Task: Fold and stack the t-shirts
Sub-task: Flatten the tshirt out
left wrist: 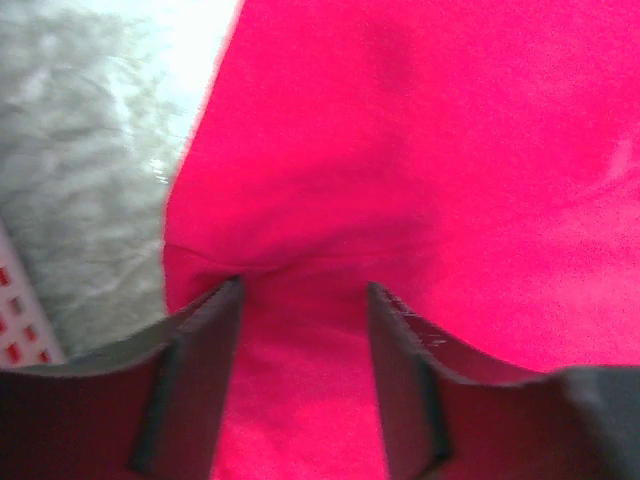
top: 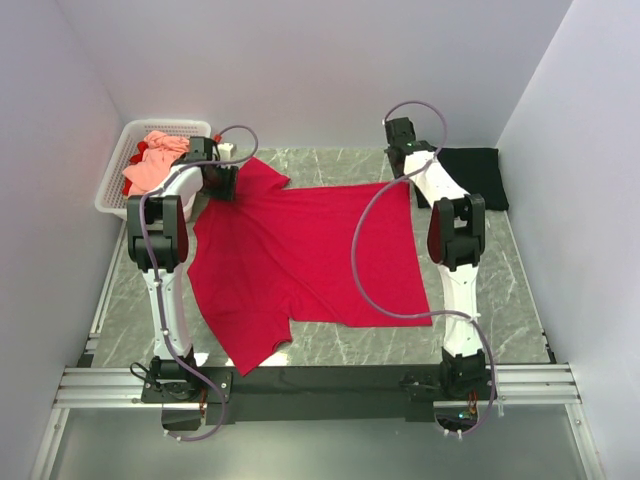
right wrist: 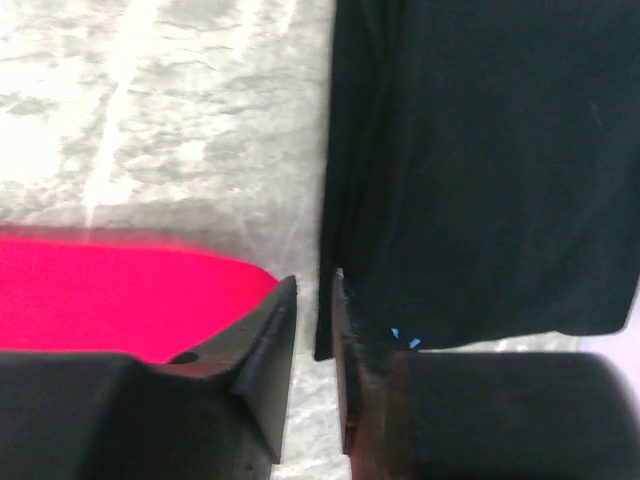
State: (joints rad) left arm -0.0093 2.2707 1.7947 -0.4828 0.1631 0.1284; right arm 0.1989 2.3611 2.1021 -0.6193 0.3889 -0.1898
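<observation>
The crimson-red t-shirt (top: 300,250) lies spread across the middle of the marble table. My left gripper (top: 222,185) is at its far-left corner. In the left wrist view the left gripper (left wrist: 303,285) is open, with red cloth (left wrist: 420,150) under and between the fingers. My right gripper (top: 408,150) is at the shirt's far-right corner. In the right wrist view it (right wrist: 315,280) is nearly shut and holds nothing, with bare table in the narrow gap. The red shirt (right wrist: 110,295) lies to its left. The folded black t-shirt (top: 472,175) with its blue mark (right wrist: 403,338) lies to its right.
A white lattice basket (top: 115,180) stands at the far left and holds the crumpled salmon-pink t-shirt (top: 155,160). Its edge shows in the left wrist view (left wrist: 15,320). White walls close in the table on three sides. Bare marble (top: 500,300) shows right of the red shirt.
</observation>
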